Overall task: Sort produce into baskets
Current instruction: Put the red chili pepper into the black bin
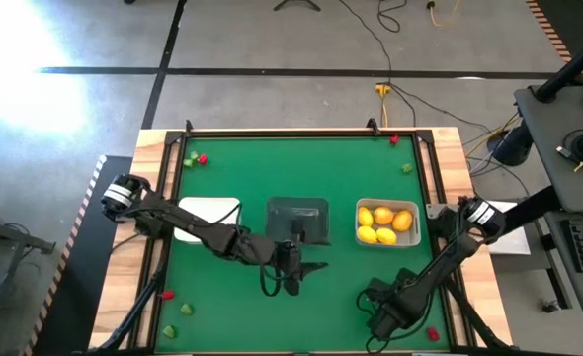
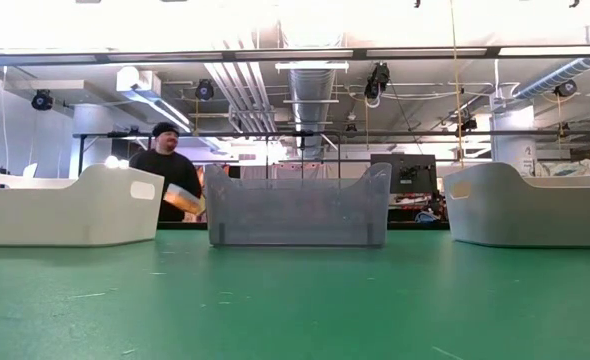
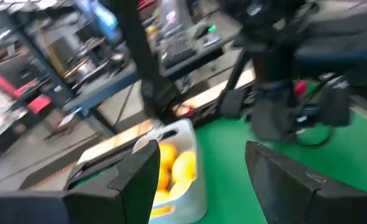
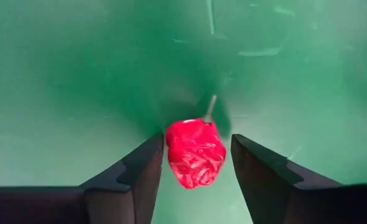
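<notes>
A red produce piece (image 4: 196, 153) sits on the green table (image 4: 59, 74) between the right claw's (image 4: 197, 163) parted fingers.

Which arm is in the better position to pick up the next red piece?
The right. Its gripper already straddles a red piece on the green mat, fingers either side. The left gripper is open and empty near the dark basket.

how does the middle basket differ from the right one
The middle basket is dark, see-through grey; the right basket is pale white. In the high view the middle one shows no produce inside, while the right one holds several yellow and orange fruits. The left arm reaches close to the middle basket; the right one stands clear of both arms. Both are shallow, rounded-corner trays standing upright on the green table.
</notes>
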Available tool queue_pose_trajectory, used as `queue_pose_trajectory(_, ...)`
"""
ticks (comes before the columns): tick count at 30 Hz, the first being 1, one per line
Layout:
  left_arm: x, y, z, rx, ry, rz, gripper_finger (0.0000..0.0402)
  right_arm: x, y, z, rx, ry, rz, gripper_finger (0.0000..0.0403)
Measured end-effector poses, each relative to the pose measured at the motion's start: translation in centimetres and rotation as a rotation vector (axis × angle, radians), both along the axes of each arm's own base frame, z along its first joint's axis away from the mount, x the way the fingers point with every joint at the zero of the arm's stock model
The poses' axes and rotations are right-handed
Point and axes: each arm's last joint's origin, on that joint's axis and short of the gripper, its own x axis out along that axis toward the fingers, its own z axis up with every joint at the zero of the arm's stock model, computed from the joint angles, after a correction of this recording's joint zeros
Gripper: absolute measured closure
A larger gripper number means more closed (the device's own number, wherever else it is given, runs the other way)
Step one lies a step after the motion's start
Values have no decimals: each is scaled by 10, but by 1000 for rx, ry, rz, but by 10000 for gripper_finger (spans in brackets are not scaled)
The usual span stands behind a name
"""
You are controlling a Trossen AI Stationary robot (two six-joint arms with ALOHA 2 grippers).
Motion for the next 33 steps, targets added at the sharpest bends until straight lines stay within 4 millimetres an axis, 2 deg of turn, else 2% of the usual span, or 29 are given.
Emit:
queue_pose_trajectory(5, -6, 0, 0, 1, 20, -39, 183, 0, 0, -2, 7, -22, 12, 252)
queue_pose_trajectory(9, -21, 6, -1, -15, -1, -37, 183, 1, 0, -1, -5, -47, 17, 281)
queue_pose_trajectory(15, -62, 22, -7, -88, -128, -32, 183, 5, 2, 5, 7, -67, 74, 313)
queue_pose_trajectory(18, -85, 31, -8, -182, -164, -26, 183, 13, 0, 25, 30, -139, 118, 319)
queue_pose_trajectory(22, -110, 40, -9, -373, -175, -23, 183, 30, -11, 61, -11, -329, 194, 317)
queue_pose_trajectory(26, -126, 39, -15, -441, -145, -131, 183, 53, -31, 92, -138, -514, 309, 315)
queue_pose_trajectory(29, -133, 32, -22, -475, -108, -223, 183, 74, -50, 107, -246, -589, 404, 318)
queue_pose_trajectory(33, -137, 22, -21, -502, -100, -267, 183, 113, -83, 116, -340, -699, 491, 319)
